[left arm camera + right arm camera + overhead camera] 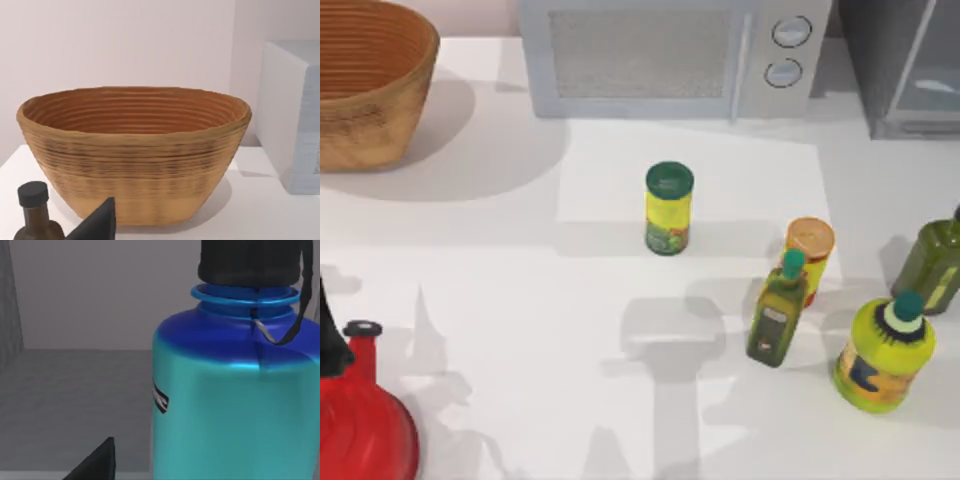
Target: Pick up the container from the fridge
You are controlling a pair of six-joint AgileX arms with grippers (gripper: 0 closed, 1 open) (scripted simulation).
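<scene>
One dark fingertip (95,462) of the right arm's fingers shows at the lower edge of the right wrist view; whether those fingers are apart or together cannot be told. Just beside it, at the right of that frame, stands the container (235,405), upright, with teal body, blue shoulders and black cap, in front of the grey floor of the fridge (75,390).

In the top view the fridge (905,70) sits at the upper right corner of the counter (520,300), next to the microwave (665,55).

A fingertip (97,225) of the left arm's fingers shows at the bottom of the left wrist view, their state likewise hidden, before a woven basket (135,150) and a dark bottle (35,215).
</scene>
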